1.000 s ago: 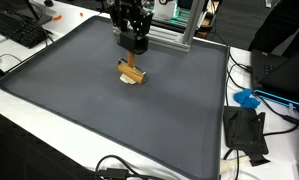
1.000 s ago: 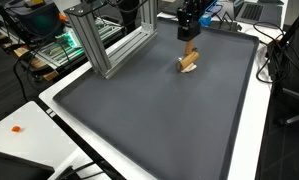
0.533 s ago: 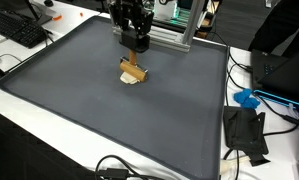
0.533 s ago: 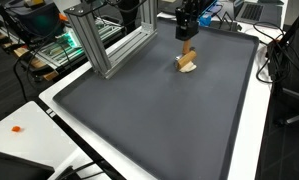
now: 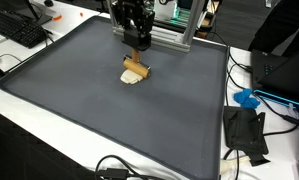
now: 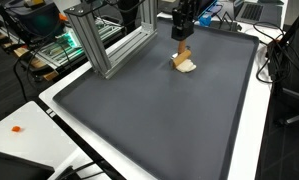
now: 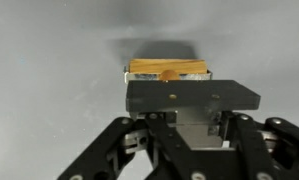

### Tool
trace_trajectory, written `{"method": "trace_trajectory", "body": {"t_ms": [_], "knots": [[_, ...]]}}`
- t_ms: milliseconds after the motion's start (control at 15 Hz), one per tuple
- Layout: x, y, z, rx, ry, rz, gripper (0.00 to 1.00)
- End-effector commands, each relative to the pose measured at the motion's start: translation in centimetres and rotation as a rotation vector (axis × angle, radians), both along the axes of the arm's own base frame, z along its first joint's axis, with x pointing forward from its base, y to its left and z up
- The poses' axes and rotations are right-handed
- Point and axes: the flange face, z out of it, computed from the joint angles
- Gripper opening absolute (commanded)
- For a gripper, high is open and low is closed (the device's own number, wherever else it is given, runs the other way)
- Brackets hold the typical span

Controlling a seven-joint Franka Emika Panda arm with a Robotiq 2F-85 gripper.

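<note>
Your tool [image 5: 138, 50], a black two-fingered unit on the arm's wrist, hangs over the far part of the dark grey rubber mat [image 5: 99, 115] that covers the white table [image 6: 31, 112]. It is clenched on the handle of the tan wooden roller [image 5: 136, 67]. In both exterior views the roller [image 6: 181, 57] sits directly under the tool [image 6: 181, 42], tilted rather than level. A pale rounded piece [image 5: 134, 80] shows at the roller's lower end, flat on the mat.

In the wrist view the roller [image 7: 167, 69] lies across the middle of the picture as a honey-coloured bar with a round mark at its centre. The tool's dark cross plate covers the roller's near edge, and grey mat [image 7: 49, 60] lies behind it.

Surroundings:
- The silver aluminium extrusion frame [image 6: 111, 45] stands on the mat's far edge, near the tool.
- A black keyboard [image 5: 19, 30] lies on the table beyond one corner of the mat.
- A small blue object [image 5: 247, 98] and a black flat device [image 5: 247, 135] lie off the mat, well apart from the roller
</note>
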Motion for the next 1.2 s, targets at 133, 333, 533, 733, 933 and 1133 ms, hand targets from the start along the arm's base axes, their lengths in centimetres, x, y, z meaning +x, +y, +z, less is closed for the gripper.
{"method": "trace_trajectory", "body": {"t_ms": [133,333,533,733,933,1133], "knots": [[-0.8,-0.3,0.0,0.015,0.004,0.115,0.24],[-0.8,-0.3,0.6,0.010,-0.006,0.205,0.24],[-0.7,-0.2,1.0,0.003,-0.019,0.299,0.24],[-0.5,-0.1,1.2,-0.001,-0.032,0.405,0.24],[-0.3,0.1,0.5,0.001,-0.029,0.493,0.24],[0.0,0.2,-0.1,0.007,-0.052,0.560,0.24]]}}
